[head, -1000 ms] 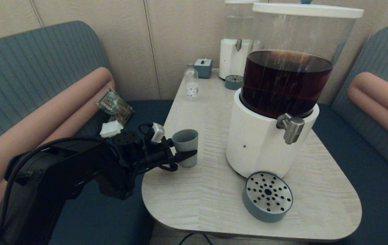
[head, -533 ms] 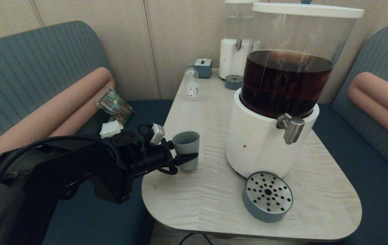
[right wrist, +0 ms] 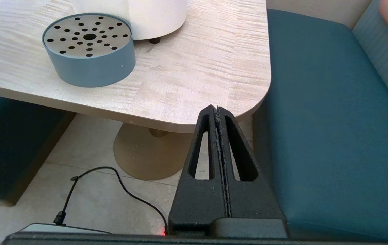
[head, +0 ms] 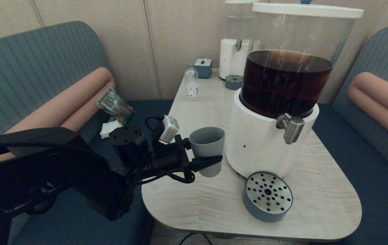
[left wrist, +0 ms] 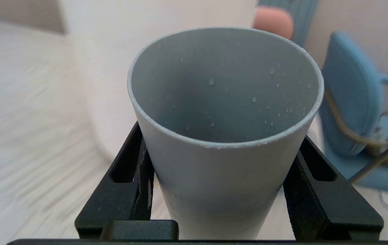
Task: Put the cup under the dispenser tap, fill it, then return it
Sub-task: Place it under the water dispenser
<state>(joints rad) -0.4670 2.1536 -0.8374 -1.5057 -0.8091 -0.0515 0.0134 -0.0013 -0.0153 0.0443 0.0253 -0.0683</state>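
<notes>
Head view | left gripper [head: 211, 156] fingers clamp cup [head: 207, 146] beside dispenser base [head: 258, 143] | right gripper [right wrist: 217, 112] fingers closed, off table [right wrist: 194, 85] corner

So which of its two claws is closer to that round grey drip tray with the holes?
The left gripper, holding the cup above the table just left of the drip tray. The right gripper hangs shut off the table's near corner, below its edge.

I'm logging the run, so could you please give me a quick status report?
Left hand shut on the cup, carried above the table. Right hand shut, parked low off the table edge. Cup short of the dispenser tap; white dispenser base sits between.
</notes>
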